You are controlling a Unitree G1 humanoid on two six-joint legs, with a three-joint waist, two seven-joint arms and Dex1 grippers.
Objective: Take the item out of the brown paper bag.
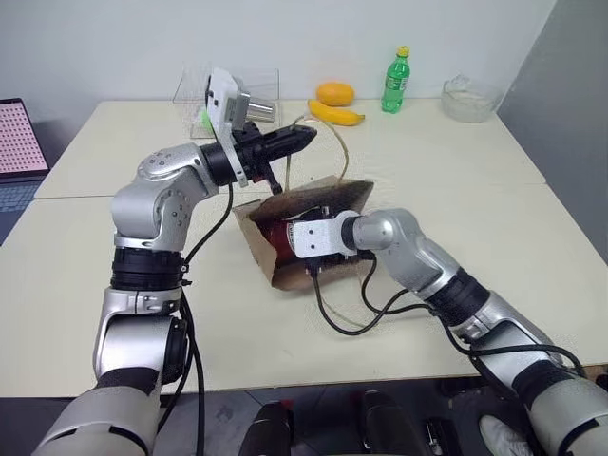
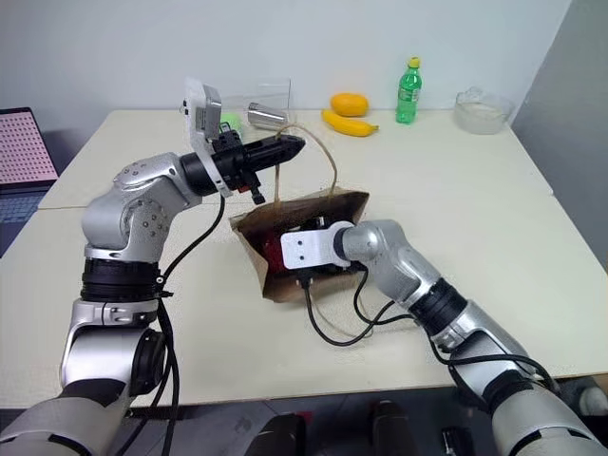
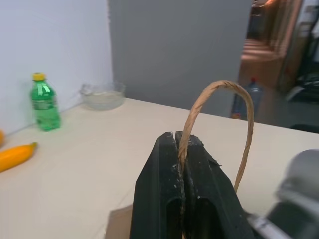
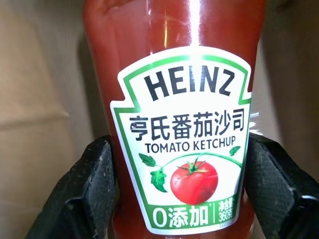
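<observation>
Red Heinz ketchup bottle (image 4: pixel 184 99) inside the brown paper bag (image 1: pixel 313 204) lying on the counter (image 1: pixel 456 171), right tool (image 4: pixel 182 184) reaching into the bag, a finger (image 4: pixel 84 189) against each side of the bottle, left tool (image 3: pixel 182 169) clamped on the bag's twisted handle (image 3: pixel 219 89), held up.

ketchup bottle (image 4: pixel 184 124) cap and base cut off by frame edges, mostly hidden inside brown paper bag (image 2: pixel 328 211), right pincer (image 1: pixel 285 242) buried in bag mouth, laptop (image 1: pixel 17 142) cropped at 9 o'clock

bag (image 1: pixel 302 204) brown | ketchup bottle (image 4: pixel 174 99) red, white green-edged label | soda bottle (image 1: pixel 396 84) green, yellow cap | banana (image 1: pixel 335 113) yellow
</observation>
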